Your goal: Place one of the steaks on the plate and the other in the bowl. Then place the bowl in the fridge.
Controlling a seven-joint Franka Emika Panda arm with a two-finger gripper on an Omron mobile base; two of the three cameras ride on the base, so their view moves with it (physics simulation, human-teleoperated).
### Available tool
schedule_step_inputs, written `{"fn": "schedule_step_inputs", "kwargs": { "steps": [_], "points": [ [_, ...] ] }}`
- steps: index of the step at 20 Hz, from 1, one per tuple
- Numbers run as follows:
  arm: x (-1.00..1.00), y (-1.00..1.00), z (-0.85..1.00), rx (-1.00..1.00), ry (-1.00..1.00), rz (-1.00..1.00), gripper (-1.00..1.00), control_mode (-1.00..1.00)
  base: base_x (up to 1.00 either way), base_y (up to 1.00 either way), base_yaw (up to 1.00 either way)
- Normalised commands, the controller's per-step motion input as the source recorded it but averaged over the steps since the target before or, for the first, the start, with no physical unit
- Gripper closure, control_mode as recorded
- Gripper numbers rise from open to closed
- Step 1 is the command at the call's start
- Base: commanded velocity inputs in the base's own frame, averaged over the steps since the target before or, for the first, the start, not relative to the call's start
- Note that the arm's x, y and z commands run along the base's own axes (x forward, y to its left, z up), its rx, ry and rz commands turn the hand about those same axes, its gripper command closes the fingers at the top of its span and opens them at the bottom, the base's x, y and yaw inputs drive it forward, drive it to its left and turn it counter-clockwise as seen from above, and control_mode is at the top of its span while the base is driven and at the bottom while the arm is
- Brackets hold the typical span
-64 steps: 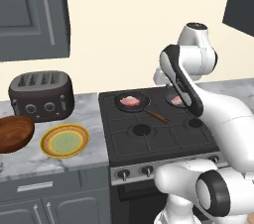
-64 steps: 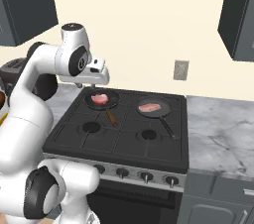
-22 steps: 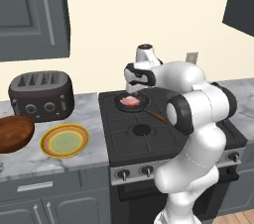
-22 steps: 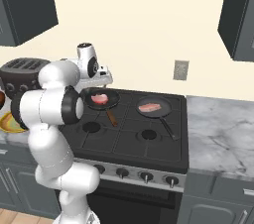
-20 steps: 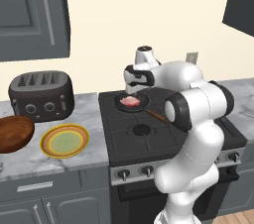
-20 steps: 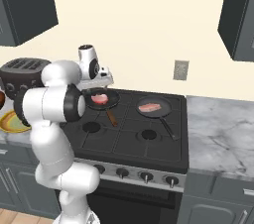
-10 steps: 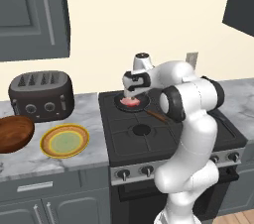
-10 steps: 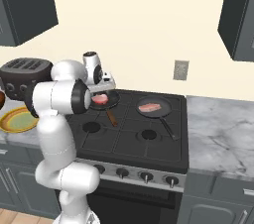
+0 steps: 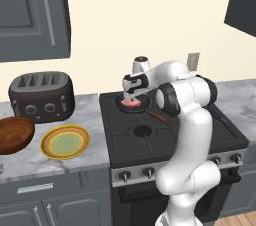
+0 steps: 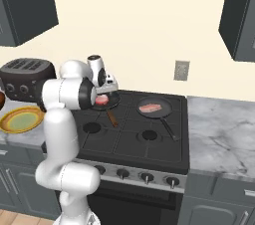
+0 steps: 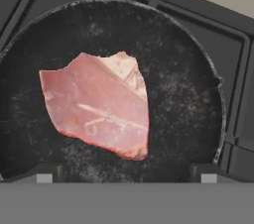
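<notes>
Over the black stove's rear left burner, the gripper (image 11: pixel 126 178) is hovering wide open and empty above 1 pinkish-red marbled steak (image 11: pixel 99 106) lying in a round black frying pan (image 11: pixel 188 94). No writing is showing anywhere.

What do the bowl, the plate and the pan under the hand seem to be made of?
Bowl: likely wood, reddish-brown, matte. Plate: probably glazed ceramic, with a yellow rim and pale green centre. Pan: dark metal, perhaps cast iron, with a speckled, scuffed black surface.

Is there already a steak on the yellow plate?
No, the plate on the counter has nothing on it, and one steak lies in the black pan under the hand.
</notes>
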Motion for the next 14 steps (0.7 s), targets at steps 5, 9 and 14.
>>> {"fn": "schedule_step_inputs", "kwargs": {
  "steps": [5,9,14],
  "points": [
    [0.25,0.04,-0.23,0.00,0.00,0.00,-1.00,-1.00,0.00,0.00,0.00],
    [0.00,0.00,-0.29,0.00,0.02,0.00,-1.00,-1.00,0.00,0.00,0.00],
    [-0.09,0.00,-0.11,0.00,0.01,0.00,-1.00,-1.00,0.00,0.00,0.00]
  ]
}}
